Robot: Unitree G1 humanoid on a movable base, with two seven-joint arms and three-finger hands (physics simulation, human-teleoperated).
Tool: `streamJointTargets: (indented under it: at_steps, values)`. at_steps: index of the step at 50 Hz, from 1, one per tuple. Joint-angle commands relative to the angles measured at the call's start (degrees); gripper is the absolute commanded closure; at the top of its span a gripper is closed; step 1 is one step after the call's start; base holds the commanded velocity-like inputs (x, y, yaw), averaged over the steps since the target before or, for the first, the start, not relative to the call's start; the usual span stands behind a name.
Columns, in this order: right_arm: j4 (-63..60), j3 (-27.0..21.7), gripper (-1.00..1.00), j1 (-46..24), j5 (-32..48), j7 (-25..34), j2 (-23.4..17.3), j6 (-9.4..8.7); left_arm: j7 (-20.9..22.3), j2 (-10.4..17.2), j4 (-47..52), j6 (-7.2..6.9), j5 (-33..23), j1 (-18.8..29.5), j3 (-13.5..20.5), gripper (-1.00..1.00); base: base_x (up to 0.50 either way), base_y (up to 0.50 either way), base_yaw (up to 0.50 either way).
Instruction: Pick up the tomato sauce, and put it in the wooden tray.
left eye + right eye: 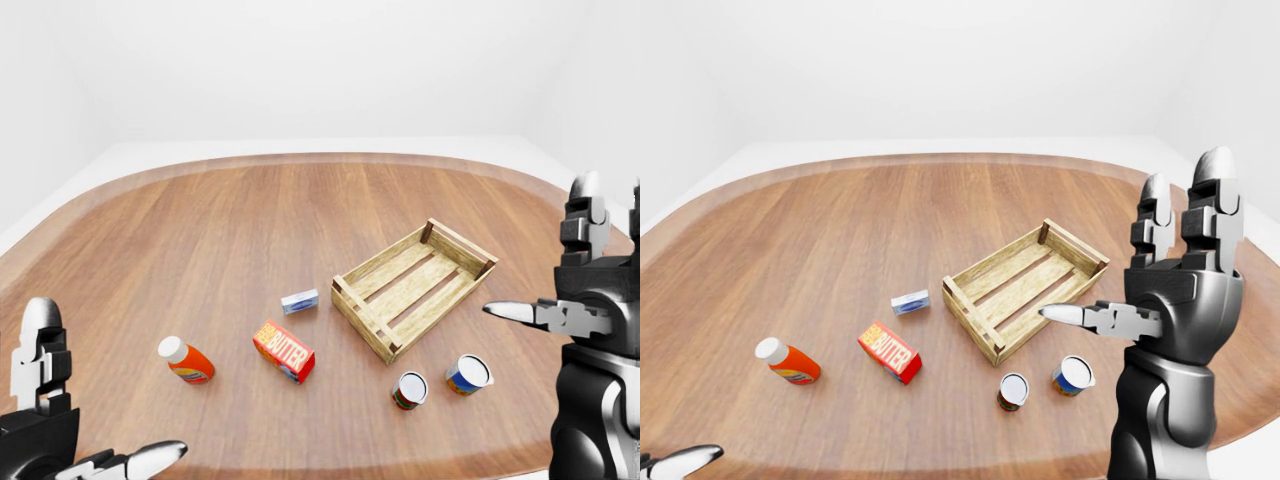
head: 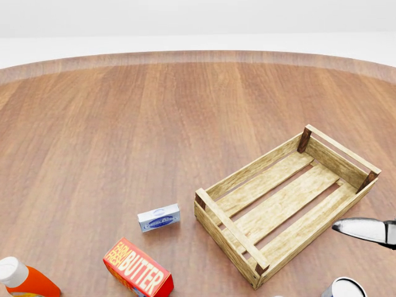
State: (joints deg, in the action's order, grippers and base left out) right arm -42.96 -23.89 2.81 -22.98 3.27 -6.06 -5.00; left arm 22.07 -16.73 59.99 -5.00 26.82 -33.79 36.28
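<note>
Lying on woodgrain table [image 1: 200, 230]: slatted wooden tray [image 1: 414, 288], cylindrical tomato sauce [image 1: 408, 389].

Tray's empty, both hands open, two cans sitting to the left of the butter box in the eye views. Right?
Not quite. In the left-eye view the two cans sit right of the butter box, below the tray. The tray is empty; left hand and right hand are open.

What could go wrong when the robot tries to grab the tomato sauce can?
The tomato sauce can stands close beside another can, so the open right hand might bump the wrong one. Both cans stand near the wooden tray, so either could get knocked against it and tip over.
</note>
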Motion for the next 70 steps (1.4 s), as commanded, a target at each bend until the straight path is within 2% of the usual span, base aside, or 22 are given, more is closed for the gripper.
streamJointTargets:
  at_steps: [1,3,8,13,24,29,40,70]
  values:
    - [-0.49,6.02,-1.0,4.93,8.76,5.33,3.34,0.0,0.64,-0.69,0.01,0.0,-0.1,1.64,1.75,-1.0,0.0,0.0,0.0]
    - [-0.46,7.82,-1.0,7.95,11.59,7.34,5.1,0.0,0.5,-0.88,0.01,0.0,-1.85,2.38,0.7,-0.99,0.0,0.0,0.0]
    - [-1.45,5.08,-1.0,7.0,9.74,8.24,5.62,0.0,0.71,-1.03,0.01,0.0,-2.67,2.73,0.31,-1.0,0.0,0.0,0.0]
    - [-0.11,4.72,-1.0,9.3,11.14,10.86,6.35,0.0,0.84,-1.1,0.01,0.0,-2.32,3.0,0.91,-1.0,0.0,0.0,0.0]
    - [1.91,4.55,-1.0,12.35,13.52,14.39,8.34,0.0,2.48,-2.44,0.01,0.0,-3.95,7.13,3.58,-1.0,0.0,0.0,0.0]
    - [2.45,4.37,-1.0,13.51,13.88,15.76,8.84,0.0,2.39,-2.46,0.01,0.0,-4.39,6.33,2.46,-1.0,0.0,0.0,0.0]
    - [1.06,3.36,-1.0,15.53,13.74,18.35,10.27,0.0,2.35,-2.4,0.01,0.0,-3.97,6.39,2.91,-1.0,0.0,0.0,0.0]
    - [5.37,5.43,-1.0,20.21,17.04,21.74,12.26,0.0,2.67,-2.72,0.01,0.0,-3.83,6.47,3.31,-1.0,0.0,0.0,0.0]
